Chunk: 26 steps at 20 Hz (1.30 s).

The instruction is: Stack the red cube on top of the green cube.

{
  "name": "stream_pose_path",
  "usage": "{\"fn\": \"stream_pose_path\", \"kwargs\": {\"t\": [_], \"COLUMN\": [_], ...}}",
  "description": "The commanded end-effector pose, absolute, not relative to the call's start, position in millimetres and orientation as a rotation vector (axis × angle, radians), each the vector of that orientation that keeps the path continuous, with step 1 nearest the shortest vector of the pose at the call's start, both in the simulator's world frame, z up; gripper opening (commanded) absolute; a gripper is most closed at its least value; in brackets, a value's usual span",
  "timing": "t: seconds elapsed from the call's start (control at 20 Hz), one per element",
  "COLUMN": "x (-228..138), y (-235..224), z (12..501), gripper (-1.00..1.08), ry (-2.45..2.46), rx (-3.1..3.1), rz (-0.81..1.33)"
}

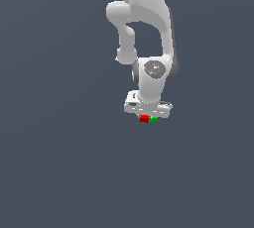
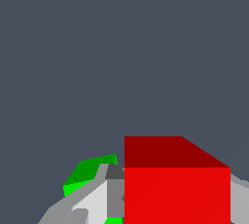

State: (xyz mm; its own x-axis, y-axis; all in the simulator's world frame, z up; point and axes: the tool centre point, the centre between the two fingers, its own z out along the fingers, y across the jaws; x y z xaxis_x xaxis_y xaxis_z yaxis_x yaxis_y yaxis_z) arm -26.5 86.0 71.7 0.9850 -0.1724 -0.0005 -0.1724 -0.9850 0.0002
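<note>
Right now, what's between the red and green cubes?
In the wrist view, a gripper finger sits between red cube and green cube; the exterior view shows them nearly touching.

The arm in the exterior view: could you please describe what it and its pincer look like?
A glossy white arm of rounded, bulbous segments with dark grey joint seams and a grey disc at the wrist. The pincer has a flat white crossbar; its fingers look light and dark grey. No cables or markings show.

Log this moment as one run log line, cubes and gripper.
phase: at the cubes | red cube: large in wrist view between gripper fingers, grasp unclear | green cube: beside red, not stacked | stack: not done
</note>
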Motion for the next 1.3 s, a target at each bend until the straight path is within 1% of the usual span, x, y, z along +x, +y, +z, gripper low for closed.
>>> {"fn": "stream_pose_path", "kwargs": {"t": [0.0, 0.35, 0.75, 0.8, 1.25], "x": [-38, -57, -56, -56, -56], "y": [104, 136, 138, 138, 138], "z": [68, 60, 60, 60, 60], "gripper": [-1.0, -1.0, -1.0, 1.0, 1.0], "ry": [-0.273, -0.274, -0.274, -0.274, -0.274], "rx": [3.13, 3.13, 3.13, 3.13, 3.13], "rz": [0.001, 0.0, 0.0, 0.0, 0.0]}}
